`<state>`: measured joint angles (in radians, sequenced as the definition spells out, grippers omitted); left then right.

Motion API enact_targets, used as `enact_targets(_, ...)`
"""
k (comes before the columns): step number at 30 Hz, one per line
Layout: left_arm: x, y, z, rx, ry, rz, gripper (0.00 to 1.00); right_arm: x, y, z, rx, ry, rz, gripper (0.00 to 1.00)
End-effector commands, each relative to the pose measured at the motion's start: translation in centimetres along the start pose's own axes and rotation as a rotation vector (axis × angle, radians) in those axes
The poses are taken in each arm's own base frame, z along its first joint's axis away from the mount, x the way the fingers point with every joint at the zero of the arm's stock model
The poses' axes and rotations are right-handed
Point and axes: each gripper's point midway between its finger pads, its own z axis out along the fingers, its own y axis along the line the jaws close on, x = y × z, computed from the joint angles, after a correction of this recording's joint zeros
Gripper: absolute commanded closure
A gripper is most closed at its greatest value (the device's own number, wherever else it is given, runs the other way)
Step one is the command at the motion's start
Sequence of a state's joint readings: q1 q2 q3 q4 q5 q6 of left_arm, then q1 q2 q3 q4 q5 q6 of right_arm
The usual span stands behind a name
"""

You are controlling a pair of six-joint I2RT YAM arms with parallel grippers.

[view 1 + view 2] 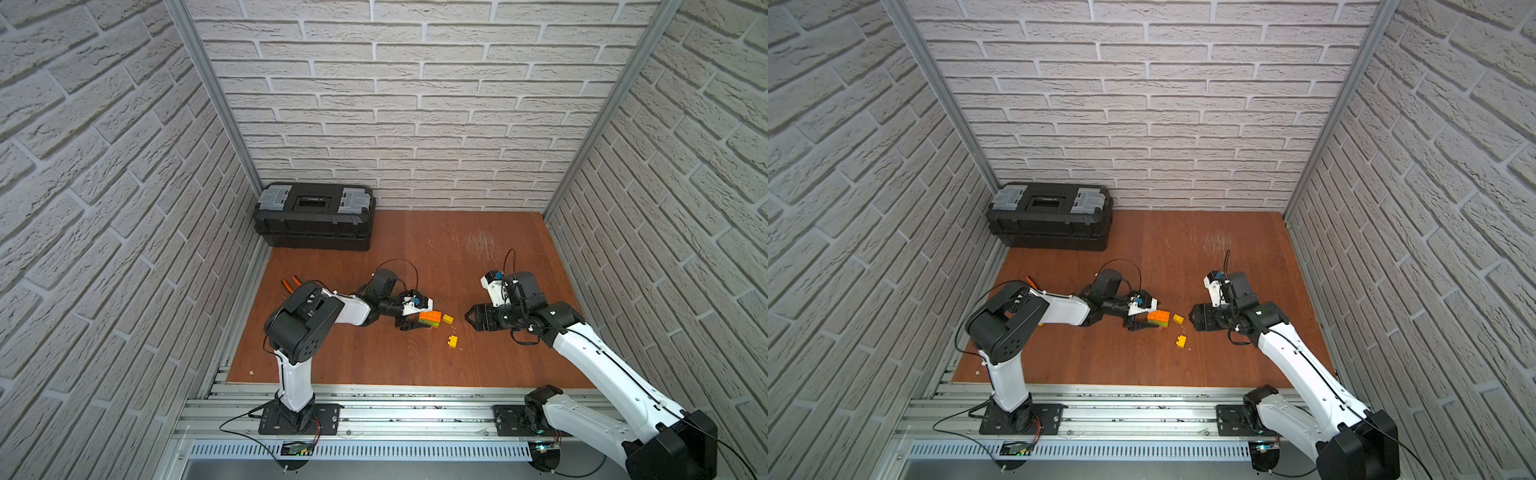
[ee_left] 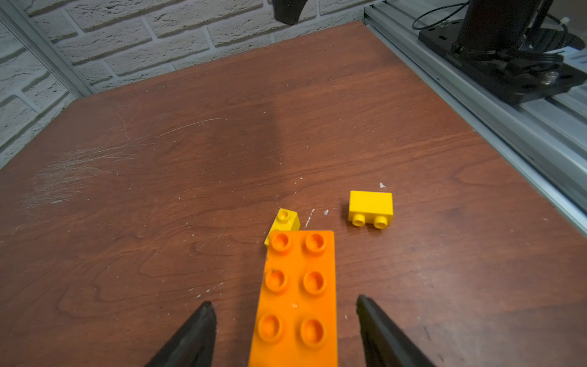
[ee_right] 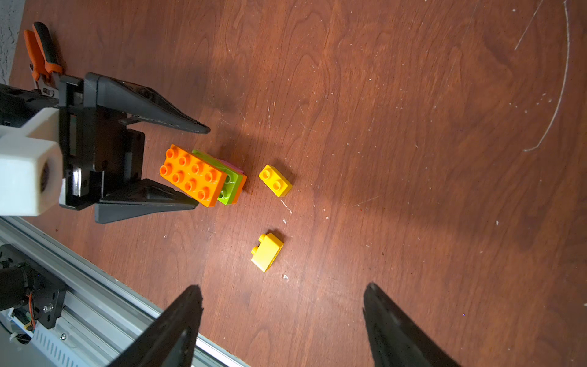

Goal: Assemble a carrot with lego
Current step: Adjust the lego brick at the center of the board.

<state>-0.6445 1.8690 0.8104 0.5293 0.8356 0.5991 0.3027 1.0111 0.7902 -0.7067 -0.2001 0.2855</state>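
While it rests on the brown wooden bench (image 1: 415, 361), the carrot (image 3: 200, 176) shows as a small stepped stack of studded bricks. On top is an orange oblong with eight round studs in two rows. Under it a lime green brick juts out at one end, with two of its studs bare. A strip of pink and a second orange brick peek from beneath the green. In both top views the carrot (image 1: 430, 318) (image 1: 1158, 318) lies near the middle of the bench.

My left gripper (image 3: 202, 166) is open, and its two black pointed jaws straddle the orange end of the carrot. In the left wrist view the orange brick (image 2: 295, 302) runs out between the jaws of this gripper (image 2: 284, 302) with bare bench showing on each side. In the right wrist view one fingertip looks very close to the brick's corner; I cannot tell if it touches.

Just beyond the green end sits an upright yellow brick (image 3: 275, 180), two studs up, apart from the carrot. A tipped yellow brick (image 3: 266, 252) lies on its side nearer the metal rail (image 3: 95, 295).

My right gripper (image 3: 282, 287) is open and empty. It points toward the carrot from the opposite side, well apart from it, with both yellow bricks between us.
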Motion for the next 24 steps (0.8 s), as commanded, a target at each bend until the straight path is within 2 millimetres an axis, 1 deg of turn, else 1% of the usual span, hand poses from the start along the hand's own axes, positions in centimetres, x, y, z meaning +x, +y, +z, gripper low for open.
enact_targets(1, -2.1, 1.1, -0.5, -0.043, -0.095, 0.029, 0.29, 0.2, -0.4, 0.5, 0.009, 0.004, 0.018, 0.19)
enact_targets(8, -2.1, 1.2, -0.6, -0.043, -0.115, 0.036, 0.33, 0.7, -0.7, 1.3, 0.019, 0.038, 0.029, 0.20)
enact_targets(14, -2.3, 0.3, -0.8, 0.000, -0.107, 0.035, 0.40, 0.6, -0.6, 1.6, 0.016, 0.051, 0.040, 0.20)
enact_targets(20, -2.1, -0.8, -1.0, 0.029, -0.067, 0.020, 0.40, -0.1, -0.4, 1.2, 0.019, 0.047, 0.031, 0.20)
enact_targets(24, -1.8, -0.7, -0.8, 0.015, -0.044, 0.005, 0.40, -0.1, -0.4, 1.3, 0.017, 0.047, 0.027, 0.20)
